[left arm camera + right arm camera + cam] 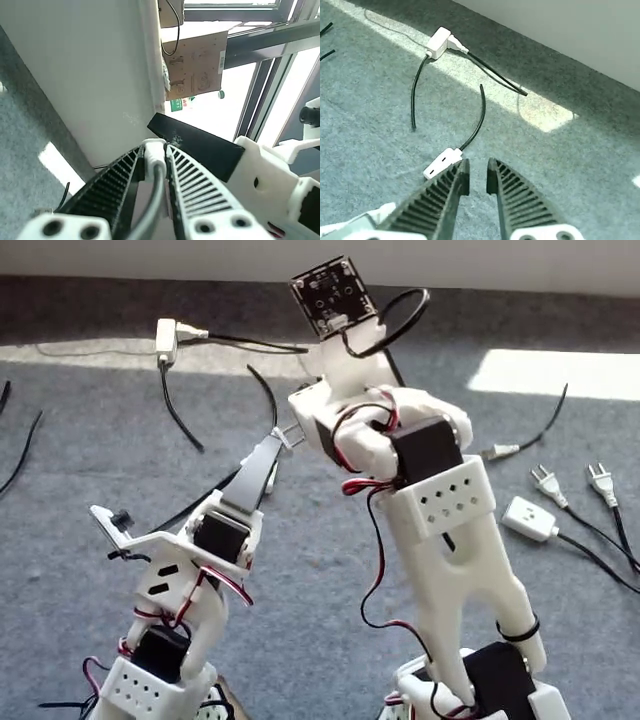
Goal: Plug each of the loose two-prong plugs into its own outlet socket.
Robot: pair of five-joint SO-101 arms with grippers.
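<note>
Risk of missed insertion and a sliding socket.
Finds white plastic plug on grey cord clenched in left gripper, aimed at the wall; finds right gripper released, empty, just beside white rectangular socket block on grey carpet floor. Judges unheld block likely to skid under push, plug to twist.

A grey short-pile carpet covers the floor and runs up to a plain pale wall along the far side. Sunlight lies on it in bright patches close to that wall. In the left wrist view, dark-framed windows glow white beside a brown cardboard sheet.
</note>
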